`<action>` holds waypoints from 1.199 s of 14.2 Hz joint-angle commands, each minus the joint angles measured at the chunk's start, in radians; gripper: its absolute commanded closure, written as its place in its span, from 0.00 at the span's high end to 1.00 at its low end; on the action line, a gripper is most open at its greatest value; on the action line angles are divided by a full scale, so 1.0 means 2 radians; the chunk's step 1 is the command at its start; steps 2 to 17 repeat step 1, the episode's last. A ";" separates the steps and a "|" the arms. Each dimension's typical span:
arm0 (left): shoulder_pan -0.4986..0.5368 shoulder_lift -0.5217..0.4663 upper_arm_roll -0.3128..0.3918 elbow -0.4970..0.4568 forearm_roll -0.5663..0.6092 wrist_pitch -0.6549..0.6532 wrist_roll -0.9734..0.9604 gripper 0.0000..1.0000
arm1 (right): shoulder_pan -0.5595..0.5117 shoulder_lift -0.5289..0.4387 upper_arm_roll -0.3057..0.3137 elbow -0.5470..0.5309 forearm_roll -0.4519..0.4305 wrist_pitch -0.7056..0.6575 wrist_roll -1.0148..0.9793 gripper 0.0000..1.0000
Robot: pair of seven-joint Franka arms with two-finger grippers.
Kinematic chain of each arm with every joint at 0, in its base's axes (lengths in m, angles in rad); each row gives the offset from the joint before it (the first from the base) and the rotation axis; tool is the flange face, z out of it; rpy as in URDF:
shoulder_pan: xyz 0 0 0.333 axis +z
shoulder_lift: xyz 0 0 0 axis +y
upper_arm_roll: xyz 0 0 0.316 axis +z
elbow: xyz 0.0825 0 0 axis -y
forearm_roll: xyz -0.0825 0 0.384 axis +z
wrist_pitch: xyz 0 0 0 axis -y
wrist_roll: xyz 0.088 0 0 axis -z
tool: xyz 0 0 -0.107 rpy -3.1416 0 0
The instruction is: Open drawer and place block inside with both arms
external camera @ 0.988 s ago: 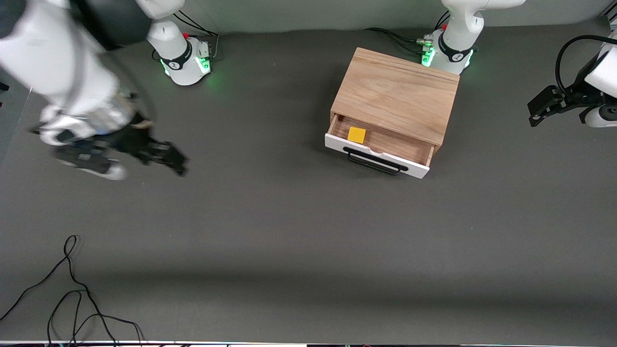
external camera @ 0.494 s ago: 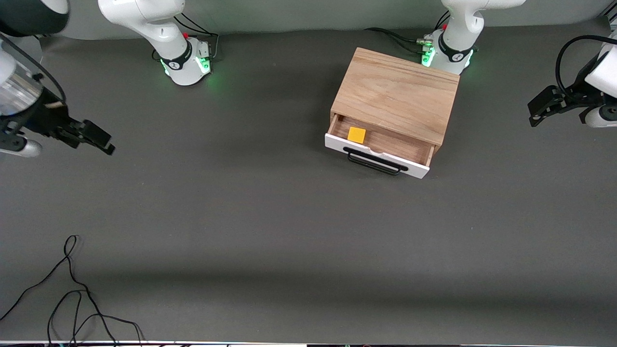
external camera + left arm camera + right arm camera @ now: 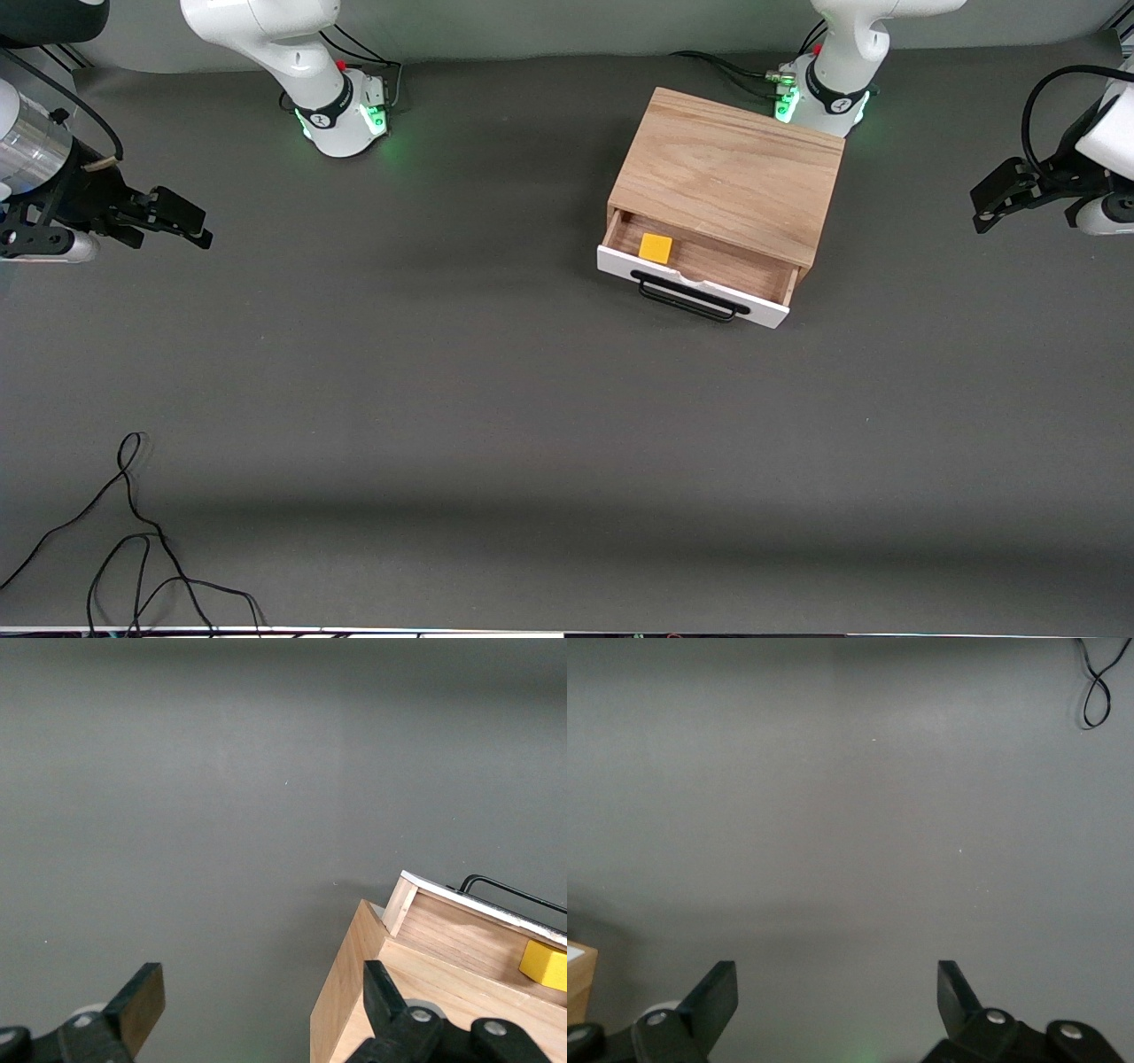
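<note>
- Drawer [image 3: 700, 270] pulled partly out of wooden box [image 3: 728, 174], white front and black handle [image 3: 687, 299] facing the front camera.
- Block [image 3: 656, 247], yellow, lies inside the drawer on the wooden floor, toward the right arm's end, apart from both grippers.
- Left gripper [image 3: 997, 197] hangs in the air at the left arm's end of the table [image 3: 532, 425], jaws spread, nothing between them.
- Right gripper [image 3: 182, 223] hangs over the right arm's end of the table, jaws spread wide, empty.
- Loose black cable [image 3: 133, 532] lies on the table near the front camera.
</note>
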 commanded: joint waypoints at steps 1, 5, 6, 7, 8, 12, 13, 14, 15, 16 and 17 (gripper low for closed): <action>0.004 -0.004 -0.001 -0.003 -0.004 0.000 0.000 1.00 | -0.002 0.013 -0.001 0.019 -0.001 -0.012 -0.030 1.00; 0.004 -0.004 -0.001 -0.003 -0.004 0.000 0.000 1.00 | -0.002 0.013 -0.001 0.019 -0.001 -0.012 -0.030 1.00; 0.004 -0.004 -0.001 -0.003 -0.004 0.000 0.000 1.00 | -0.002 0.013 -0.001 0.019 -0.001 -0.012 -0.030 1.00; 0.004 -0.004 -0.001 -0.003 -0.004 0.000 0.000 1.00 | -0.002 0.013 -0.001 0.019 -0.001 -0.012 -0.030 1.00; 0.004 -0.004 -0.001 -0.003 -0.004 0.000 0.000 1.00 | -0.002 0.013 -0.001 0.019 -0.001 -0.012 -0.030 1.00; 0.004 -0.004 -0.001 -0.003 -0.004 0.000 0.000 1.00 | -0.002 0.013 -0.001 0.019 -0.001 -0.012 -0.030 1.00; 0.004 -0.004 -0.001 -0.003 -0.004 0.000 0.000 1.00 | -0.002 0.013 -0.001 0.019 -0.001 -0.012 -0.030 1.00; 0.004 -0.004 -0.001 -0.003 -0.004 0.000 0.000 1.00 | -0.002 0.013 -0.001 0.019 -0.001 -0.012 -0.030 1.00; 0.004 -0.004 -0.001 -0.003 -0.004 0.000 0.000 1.00 | -0.002 0.013 -0.001 0.019 -0.001 -0.012 -0.030 1.00; 0.004 -0.004 -0.001 -0.003 -0.004 0.000 0.000 1.00 | -0.002 0.013 -0.001 0.019 -0.001 -0.012 -0.030 1.00; 0.004 -0.004 -0.001 -0.003 -0.004 0.000 0.000 1.00 | -0.002 0.013 -0.001 0.019 -0.001 -0.012 -0.030 1.00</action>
